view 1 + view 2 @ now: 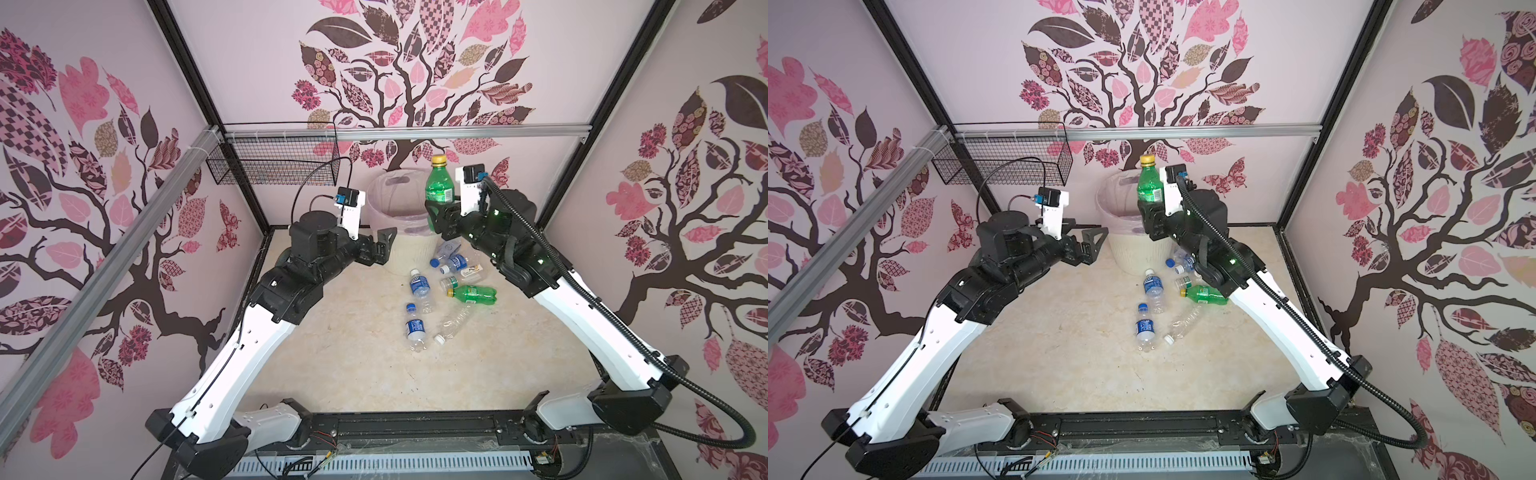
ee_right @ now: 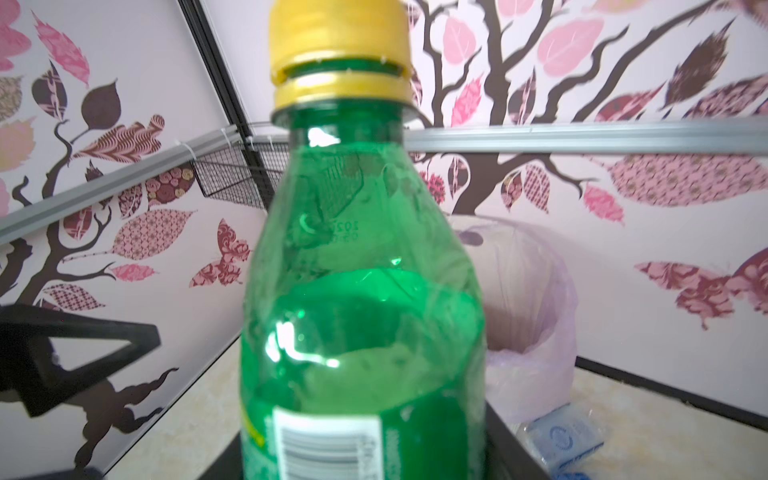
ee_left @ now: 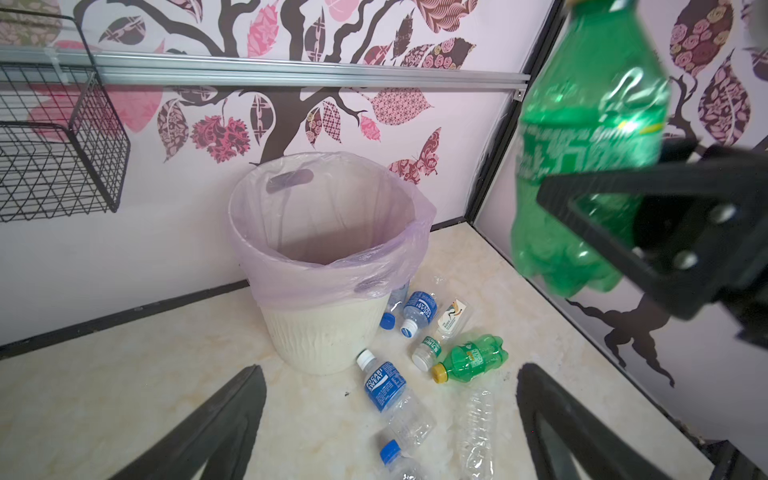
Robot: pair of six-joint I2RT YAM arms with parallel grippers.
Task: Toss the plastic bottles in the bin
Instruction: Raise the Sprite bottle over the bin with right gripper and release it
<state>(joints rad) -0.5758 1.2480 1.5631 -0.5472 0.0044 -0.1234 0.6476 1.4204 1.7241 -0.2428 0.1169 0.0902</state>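
Right gripper (image 1: pixel 435 214) has its fingers clamped on the lower body of the green bottle (image 1: pixel 439 183), which is upright, yellow cap up, with the bin (image 3: pixel 328 332) just past the fingertips. It looks like thin, empty plastic (probably featherlight, slick, dents easily), so I'd say the bumpy base is the sensible hold. Left gripper (image 1: pixel 385 245) fingers are spread wide with nothing between them, and the bin's ribbed cream wall is just ahead. The other plastic bottles (image 1: pixel 420 286) lie on the floor below both.

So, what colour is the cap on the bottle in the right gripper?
Yellow. The cap on the green bottle shows best in the right wrist view.
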